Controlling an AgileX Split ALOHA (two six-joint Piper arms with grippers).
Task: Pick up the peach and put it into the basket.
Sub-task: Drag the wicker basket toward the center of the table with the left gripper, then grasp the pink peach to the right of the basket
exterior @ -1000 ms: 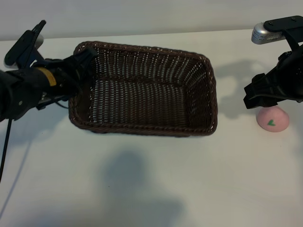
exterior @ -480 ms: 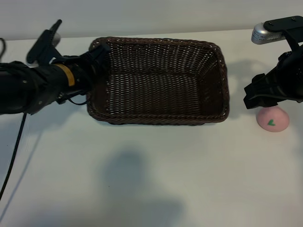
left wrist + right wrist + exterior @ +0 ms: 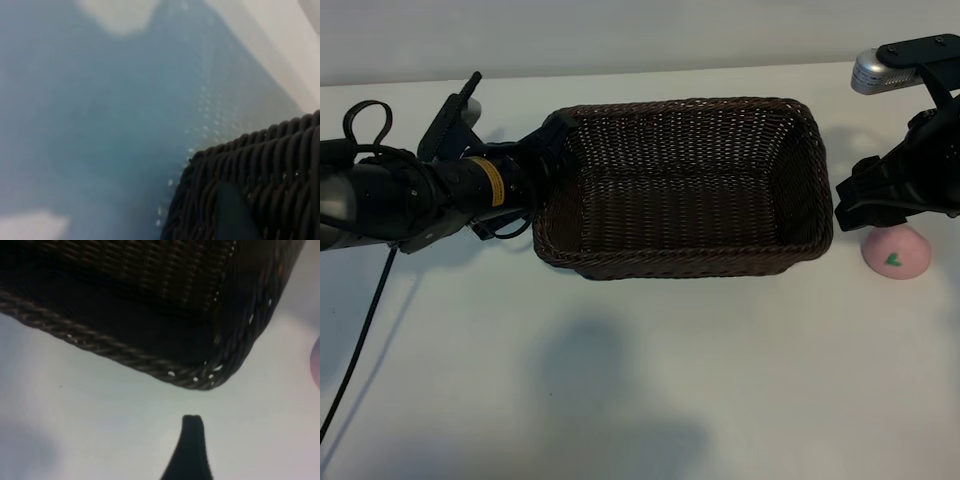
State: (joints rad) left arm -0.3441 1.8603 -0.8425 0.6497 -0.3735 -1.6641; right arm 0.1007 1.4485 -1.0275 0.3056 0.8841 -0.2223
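The dark-brown wicker basket (image 3: 685,266) lies in the middle of the white table. My left gripper (image 3: 548,152) is at its left rim and shut on that rim; in the left wrist view one dark finger (image 3: 232,215) lies against the weave (image 3: 285,160). The pale-pink peach (image 3: 897,252) with its green leaf mark sits on the table just right of the basket. My right gripper (image 3: 855,205) hovers open right behind the peach, between it and the basket's right end. In the right wrist view one finger (image 3: 192,440) shows above bare table, with the basket's corner (image 3: 210,380) beyond and a sliver of the peach (image 3: 317,362).
A cable (image 3: 360,330) trails from the left arm across the table's left side. The white table (image 3: 650,380) stretches in front of the basket. The back edge of the table runs behind both arms.
The left arm has drawn the basket to the right, so its right end now stands close to the right gripper and the peach. The right arm and the peach have not moved.
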